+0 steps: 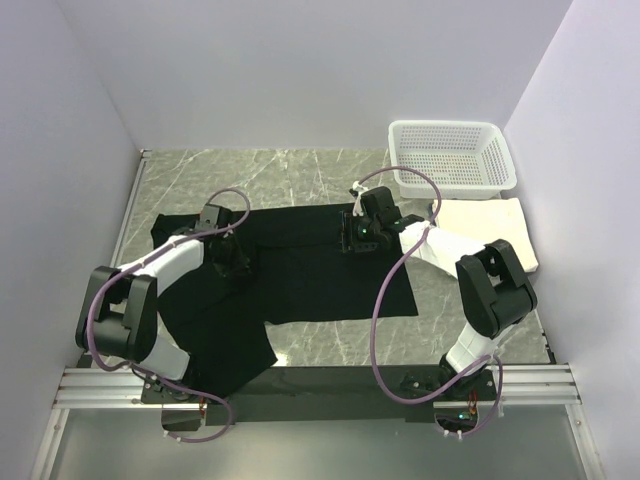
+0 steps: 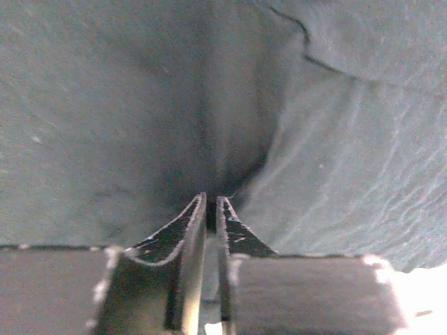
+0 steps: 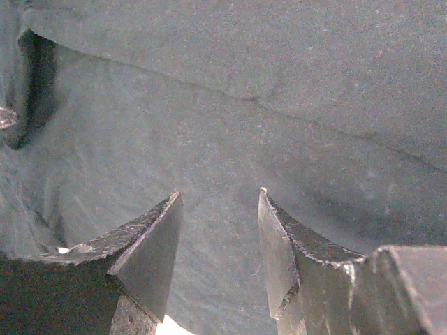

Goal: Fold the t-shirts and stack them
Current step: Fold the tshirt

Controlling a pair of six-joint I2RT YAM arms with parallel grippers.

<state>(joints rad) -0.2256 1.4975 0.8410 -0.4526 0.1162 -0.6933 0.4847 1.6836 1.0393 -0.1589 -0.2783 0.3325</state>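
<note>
Both arms work the black t-shirt (image 1: 310,275), its long axis left-to-right on the worktop (image 1: 300,170).
At its left end the left end effector (image 2: 211,202), nearly together, pinches cloth; the right end effector (image 3: 218,193) stands apart over the far-right edge; the cream-white t-shirt (image 1: 495,225) rests farther right.

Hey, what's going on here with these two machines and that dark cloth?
Two robot arms are folding t-shirts. A black tee lies spread on the table. The left hand is pinched shut on a bit of its cloth, while the right hand hovers open just over it, gripping nothing. A white tee lies at the right, looking already folded, beside a basket.
</note>
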